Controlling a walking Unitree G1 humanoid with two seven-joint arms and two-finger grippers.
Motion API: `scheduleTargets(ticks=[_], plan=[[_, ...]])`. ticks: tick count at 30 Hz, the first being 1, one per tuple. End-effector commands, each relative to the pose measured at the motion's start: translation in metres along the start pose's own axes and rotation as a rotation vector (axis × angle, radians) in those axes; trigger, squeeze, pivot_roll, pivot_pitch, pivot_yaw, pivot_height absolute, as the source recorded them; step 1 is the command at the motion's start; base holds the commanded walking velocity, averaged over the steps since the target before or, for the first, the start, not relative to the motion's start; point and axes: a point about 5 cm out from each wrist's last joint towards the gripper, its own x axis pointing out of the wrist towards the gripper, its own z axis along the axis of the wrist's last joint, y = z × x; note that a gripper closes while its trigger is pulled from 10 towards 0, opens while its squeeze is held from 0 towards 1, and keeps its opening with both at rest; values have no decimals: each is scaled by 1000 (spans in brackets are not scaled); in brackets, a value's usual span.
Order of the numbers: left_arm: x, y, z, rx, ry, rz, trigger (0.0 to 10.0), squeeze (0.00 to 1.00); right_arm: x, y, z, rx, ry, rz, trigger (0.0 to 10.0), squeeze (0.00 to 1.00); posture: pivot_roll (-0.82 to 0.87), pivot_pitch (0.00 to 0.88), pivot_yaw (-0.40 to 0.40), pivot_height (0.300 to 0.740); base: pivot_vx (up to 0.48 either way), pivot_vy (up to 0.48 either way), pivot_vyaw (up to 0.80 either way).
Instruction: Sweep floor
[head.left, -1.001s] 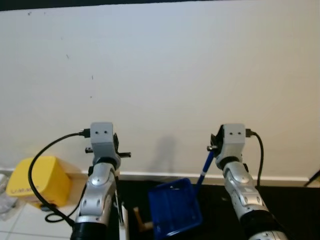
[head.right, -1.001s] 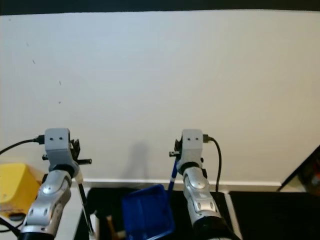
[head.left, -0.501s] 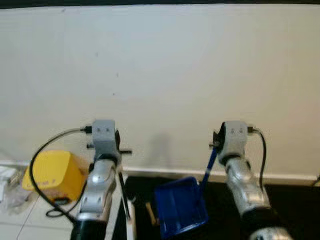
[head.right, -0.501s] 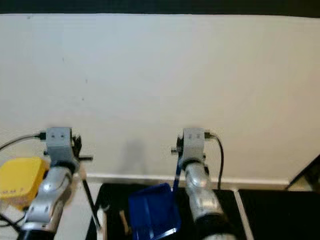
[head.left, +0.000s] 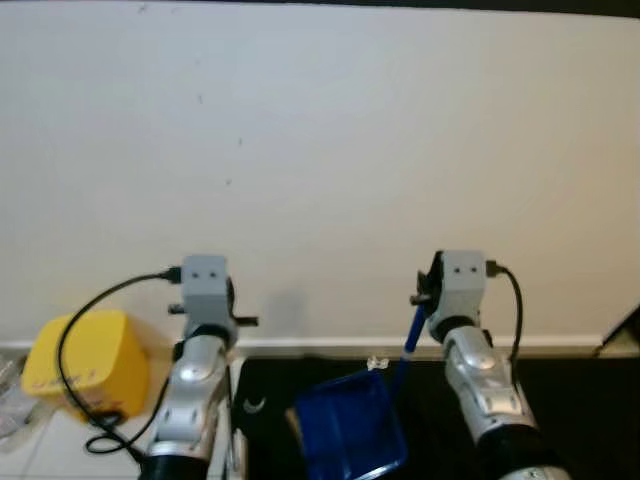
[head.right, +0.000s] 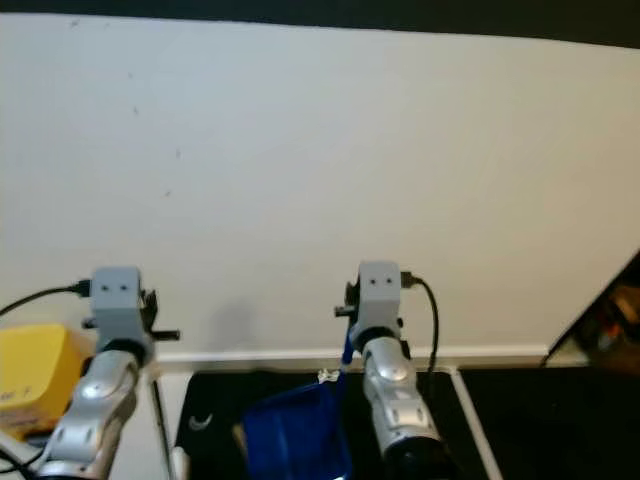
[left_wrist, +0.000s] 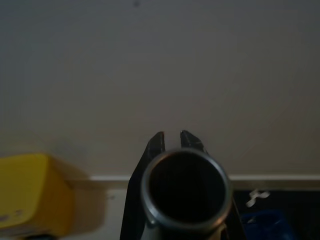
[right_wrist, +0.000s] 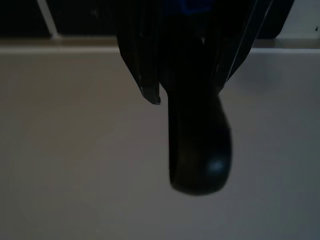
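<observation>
White wall (head.left: 320, 150) fills the background, with a black floor mat (head.right: 480, 420) at its base. Blue dustpan (head.left: 345, 435) hangs low over the mat; right end effector (head.left: 425, 295) pinches its blue handle (head.left: 410, 340). Left end effector (left_wrist: 172, 142) clamps a round-ended pole (left_wrist: 185, 192), probably the broom. Judgement: dustpan light, stiff plastic, smooth handle; grip mid-handle to stop swinging. Small white scrap (head.left: 377, 364) lies by the skirting.

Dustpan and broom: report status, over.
Right tool shut on blue dustpan handle, pan low over black mat. Left tool shut on broom pole. White scrap by baseboard ahead. Yellow box left.
</observation>
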Motion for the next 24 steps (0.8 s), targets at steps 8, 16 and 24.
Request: scheduleTargets(ticks=[8,16,24], plan=[[3,-5,7,13,-28,-19,10000,0,1,-2,8,18,-42,-13,10000,0,19,69,88,740,0,-462,0],[3,-6,7,14,-27,-24,10000,0,0,-3,6,20,-37,-19,10000,0,20,78,92,740,0,-456,0],[3,-7,9,1,-38,-31,10000,0,0,-3,5,22,-34,-21,10000,0,20,78,92,740,0,-112,0]])
